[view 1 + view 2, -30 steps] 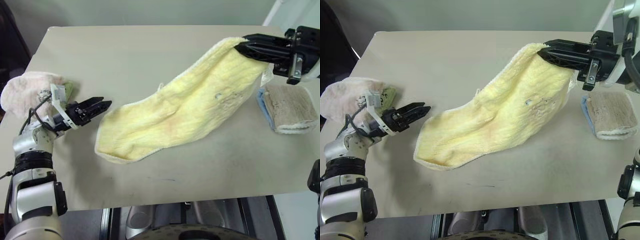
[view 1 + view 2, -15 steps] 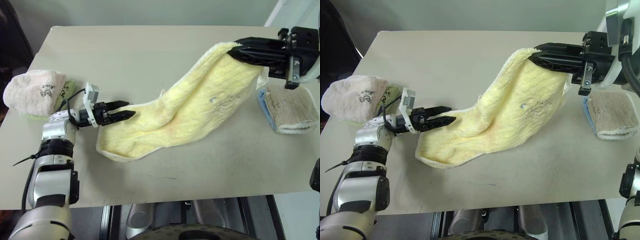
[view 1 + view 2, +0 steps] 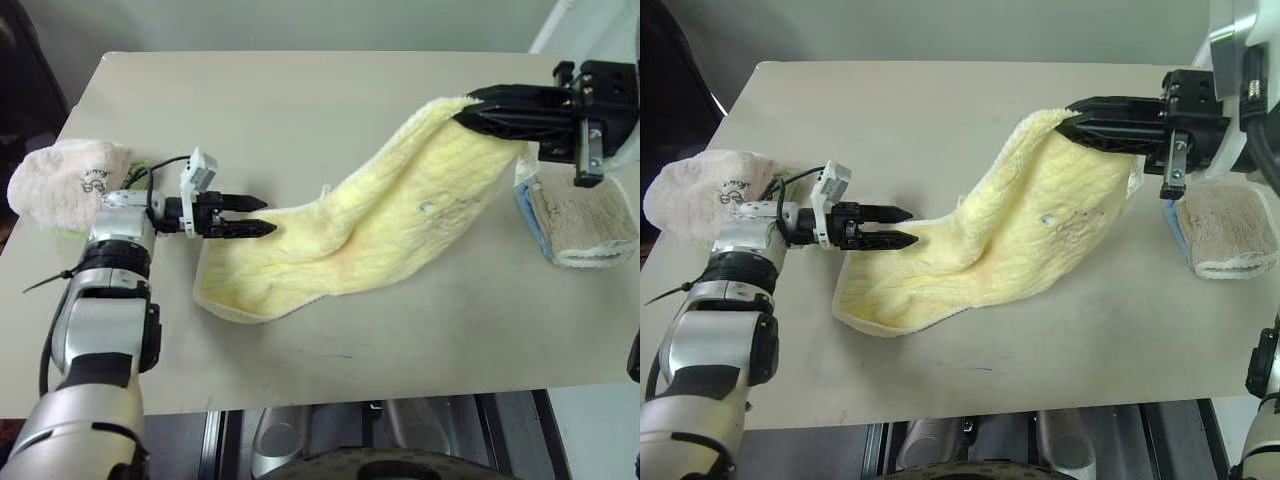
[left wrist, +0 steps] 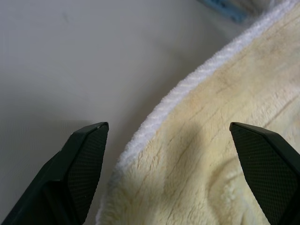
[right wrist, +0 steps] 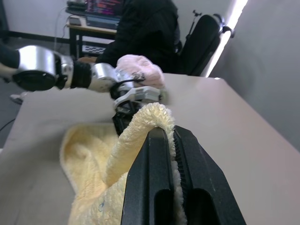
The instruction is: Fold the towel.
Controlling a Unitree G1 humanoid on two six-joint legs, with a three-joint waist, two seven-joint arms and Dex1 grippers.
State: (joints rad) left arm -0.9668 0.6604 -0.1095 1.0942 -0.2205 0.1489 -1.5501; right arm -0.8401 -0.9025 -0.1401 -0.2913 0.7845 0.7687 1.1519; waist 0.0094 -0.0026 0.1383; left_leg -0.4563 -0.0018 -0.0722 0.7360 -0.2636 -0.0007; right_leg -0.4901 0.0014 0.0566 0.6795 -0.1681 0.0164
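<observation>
Right gripper (image 3: pixel 1072 118) pinches one lifted end of the fluffy pale yellow towel (image 3: pixel 980 250).
Left gripper (image 3: pixel 902 226) gapes wide at its other end.

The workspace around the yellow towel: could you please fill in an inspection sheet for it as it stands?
Surface: beige table, bare at the far side.
Job's things: yellow towel, one end lifted, the other lying on the table.
Clutter: pink towel at the left edge; beige towel on a blue one, right.
Grippers: left gripper open at the towel's low end; right gripper shut on the raised end.
Cables: black cable at the left wrist.
Surroundings: person seated beyond the table.
</observation>
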